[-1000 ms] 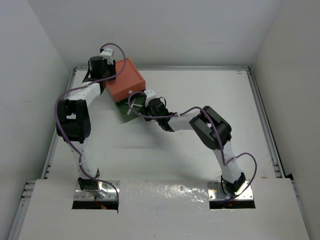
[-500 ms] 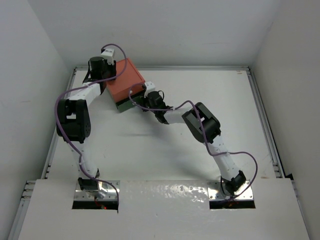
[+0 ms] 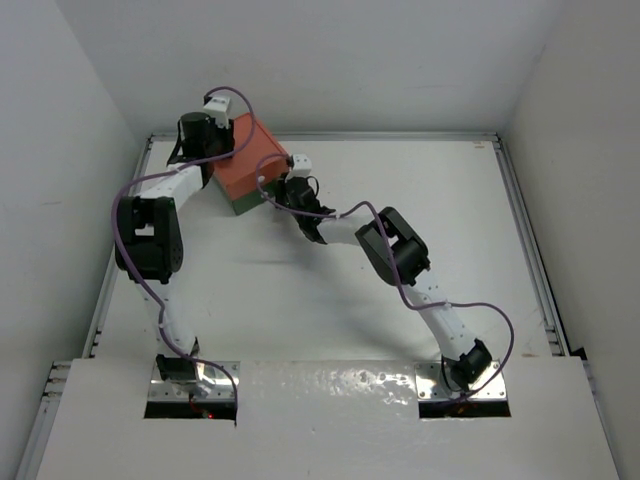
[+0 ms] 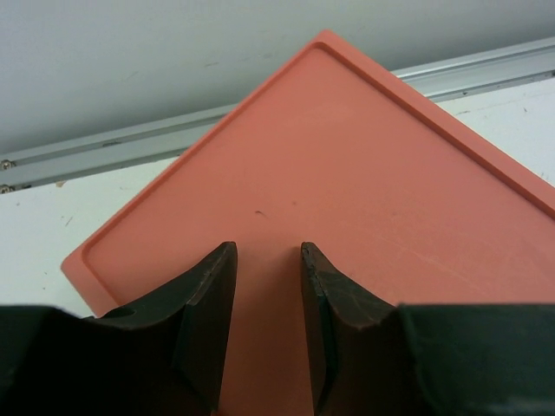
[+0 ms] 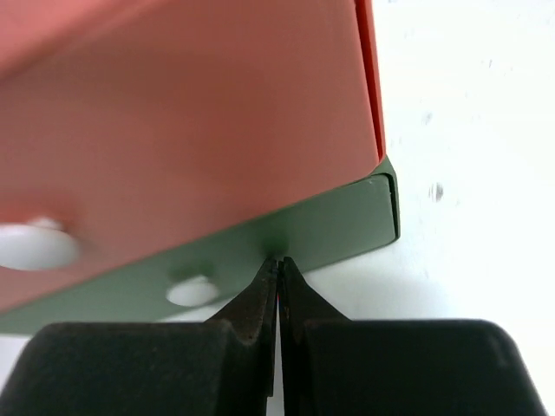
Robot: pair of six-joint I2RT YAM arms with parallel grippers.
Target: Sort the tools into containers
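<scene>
The containers are one small box: the orange-red upper drawer [image 3: 252, 158] stacked on the dark green lower drawer [image 3: 244, 206], which sits pushed in under it. My left gripper [image 3: 222, 157] is open and empty, and its jaws rest over the orange-red top [image 4: 347, 173], as the left wrist view [image 4: 267, 251] shows. My right gripper [image 3: 271, 193] is shut and empty. In the right wrist view its tips [image 5: 279, 260] press against the green drawer front [image 5: 347, 221], beside that drawer's white knob [image 5: 192, 290]. No wrench or hex key shows in any view.
The box stands at the table's back left, near the metal rail [image 3: 330, 136] and the left wall. The orange drawer's white knob [image 5: 35, 247] shows at the left of the right wrist view. Purple cables [image 3: 130, 270] trail along both arms.
The green drawer stood pulled out a second ago and is now pushed in under the orange one. My right gripper moved toward the box with it. The left arm has barely moved.
</scene>
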